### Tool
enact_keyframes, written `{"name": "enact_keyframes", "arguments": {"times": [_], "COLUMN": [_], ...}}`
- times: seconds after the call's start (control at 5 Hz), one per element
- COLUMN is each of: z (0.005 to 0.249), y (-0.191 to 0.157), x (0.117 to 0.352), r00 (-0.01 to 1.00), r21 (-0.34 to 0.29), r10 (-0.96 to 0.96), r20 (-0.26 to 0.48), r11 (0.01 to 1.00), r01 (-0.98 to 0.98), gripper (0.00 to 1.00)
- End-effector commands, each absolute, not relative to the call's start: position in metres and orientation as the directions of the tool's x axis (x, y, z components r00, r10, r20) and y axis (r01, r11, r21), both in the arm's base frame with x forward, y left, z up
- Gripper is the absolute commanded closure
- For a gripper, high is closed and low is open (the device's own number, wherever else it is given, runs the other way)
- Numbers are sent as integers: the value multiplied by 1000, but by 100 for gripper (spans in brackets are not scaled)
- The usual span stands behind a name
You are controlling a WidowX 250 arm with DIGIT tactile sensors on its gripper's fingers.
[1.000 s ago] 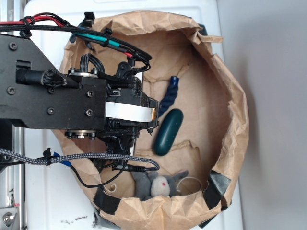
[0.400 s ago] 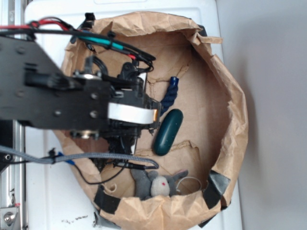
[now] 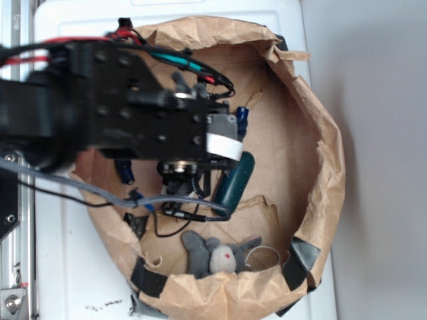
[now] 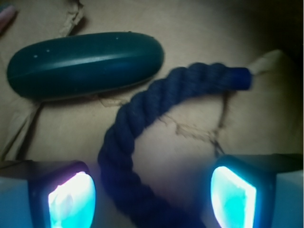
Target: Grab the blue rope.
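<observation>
The blue rope [image 4: 142, 109] is a thick twisted navy cord lying in a curve on the brown paper floor, with a brighter blue capped end [image 4: 241, 77]. In the wrist view my gripper [image 4: 152, 199] is open, and the rope runs down between its two glowing pads, nearer the left pad [image 4: 71, 199] than the right one [image 4: 233, 195]. In the exterior view only the rope's two ends show beside the black arm [image 3: 160, 127], which hides the fingers. A dark green capsule [image 4: 85, 64] lies just beyond the rope, apart from it.
Everything sits inside a crumpled brown paper bag with a raised rim [image 3: 327, 167]. The green capsule [image 3: 235, 181] lies right of the arm. A grey plush mouse [image 3: 217, 255] lies at the near wall. Cables [image 3: 187, 212] hang below the arm.
The arm has swung right and toward the rope, and now covers most of it; only its two ends still show. The capsule and the plush mouse have not moved.
</observation>
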State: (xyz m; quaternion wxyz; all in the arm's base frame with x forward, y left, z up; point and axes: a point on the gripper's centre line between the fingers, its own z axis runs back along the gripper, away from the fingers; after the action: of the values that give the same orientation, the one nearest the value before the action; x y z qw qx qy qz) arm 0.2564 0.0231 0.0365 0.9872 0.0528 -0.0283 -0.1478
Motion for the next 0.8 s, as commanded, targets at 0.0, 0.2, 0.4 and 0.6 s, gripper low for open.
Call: {"name": "enact_keyframes", "arguments": {"times": [0.0, 0.2, 0.4, 0.6], "z": [22, 24, 29, 51], "y": [25, 26, 27, 30], "x": [269, 265, 265, 269], "r00": [933, 945, 952, 961], "r21": [63, 50, 33, 2], "r10": [-357, -328, -305, -276], "r20": [-40, 8, 32, 32], "r11": [931, 944, 952, 961], "r01": [359, 327, 304, 276], "gripper": [100, 100, 100, 100]}}
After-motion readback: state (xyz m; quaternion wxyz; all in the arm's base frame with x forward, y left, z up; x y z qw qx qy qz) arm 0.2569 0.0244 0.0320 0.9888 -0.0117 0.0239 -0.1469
